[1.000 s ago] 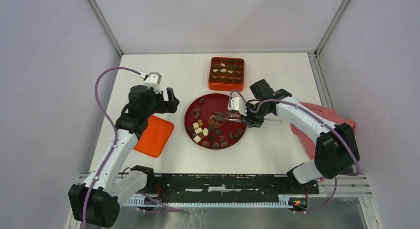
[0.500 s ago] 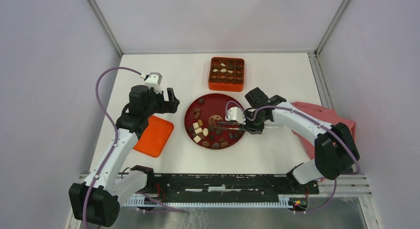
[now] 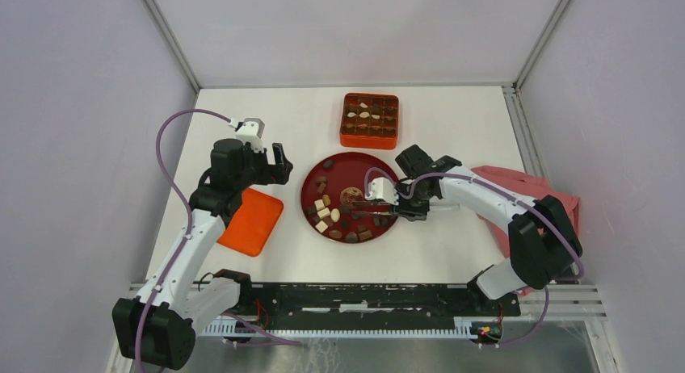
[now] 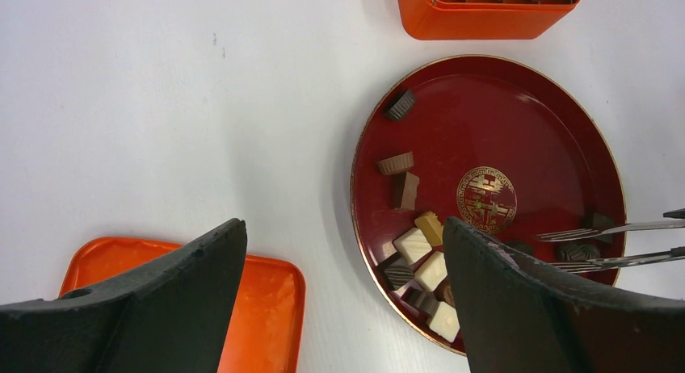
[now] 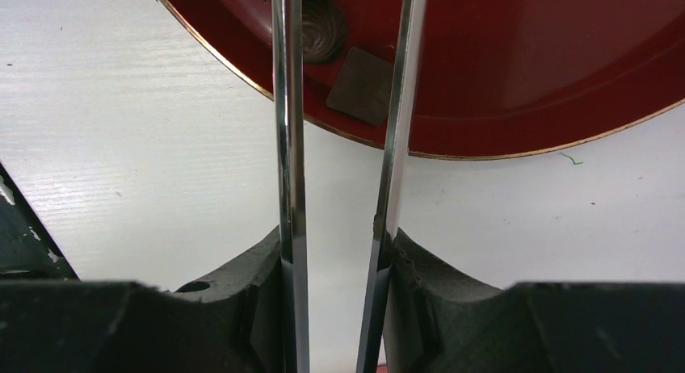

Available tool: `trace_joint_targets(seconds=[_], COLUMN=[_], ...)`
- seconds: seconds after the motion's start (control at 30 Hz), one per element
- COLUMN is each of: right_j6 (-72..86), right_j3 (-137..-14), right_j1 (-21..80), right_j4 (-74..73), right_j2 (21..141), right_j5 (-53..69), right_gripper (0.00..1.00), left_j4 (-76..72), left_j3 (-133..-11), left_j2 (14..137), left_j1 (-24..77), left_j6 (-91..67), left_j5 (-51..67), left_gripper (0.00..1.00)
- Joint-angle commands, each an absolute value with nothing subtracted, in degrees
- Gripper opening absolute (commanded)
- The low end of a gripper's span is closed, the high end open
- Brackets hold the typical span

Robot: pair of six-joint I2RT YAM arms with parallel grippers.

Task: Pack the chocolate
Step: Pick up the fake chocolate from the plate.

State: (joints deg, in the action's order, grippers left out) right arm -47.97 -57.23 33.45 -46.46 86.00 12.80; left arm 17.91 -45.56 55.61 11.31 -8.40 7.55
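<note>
Orange was the lid [image 3: 252, 220] parked flat at the left, near the left edge of the table [image 3: 242, 123]. The left gripper [image 3: 277, 165] was hung above the bare top between lid and plate, fingers spread wide, nothing held. Next over, the chocolate [image 3: 327, 213] was found mostly loose on the red plate [image 3: 380, 167], bunched along its near and left side. More of it was already slotted into the orange box [image 3: 369, 139] behind the plate. Metal tongs [image 5: 287, 147] were pinched in the right gripper [image 3: 401, 209], its fingers clamped on the two blades. The blades were left parted a bit, and the tips appeared to be over the plate's middle, close to a dark piece.

Trouble could be expected here, honestly. The pieces were packed close, so a neighbour could get nudged, or the dark one flicked over the low rim, if the blades were squeezed off-centre. A slick piece could also be dropped on the way to the box.

Room-wise, bare table was left between plate and box, so that path looked fine. A pink cloth [image 3: 569, 203] was crowded against the right arm at the right edge.
</note>
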Motion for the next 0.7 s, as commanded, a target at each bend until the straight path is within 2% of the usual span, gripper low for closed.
trace_joint_targets(seconds=[0.0, 0.67], right_j6=[-48.12, -46.19], right_j3=[-58.07, -61.28], right_j1=[34.17, 36.33], right_j4=[-47.26, -49.63], right_j2=[86.21, 90.52], right_j5=[12.29, 9.76], right_gripper=[0.42, 0.44], left_j4=[16.63, 16.69], left_j3=[-45.46, -45.44], left_j2=[55.16, 54.8], left_j1=[11.07, 11.07], left_j6=[-5.14, -5.12], left_j5=[7.43, 7.47], left_gripper=[0.95, 0.95])
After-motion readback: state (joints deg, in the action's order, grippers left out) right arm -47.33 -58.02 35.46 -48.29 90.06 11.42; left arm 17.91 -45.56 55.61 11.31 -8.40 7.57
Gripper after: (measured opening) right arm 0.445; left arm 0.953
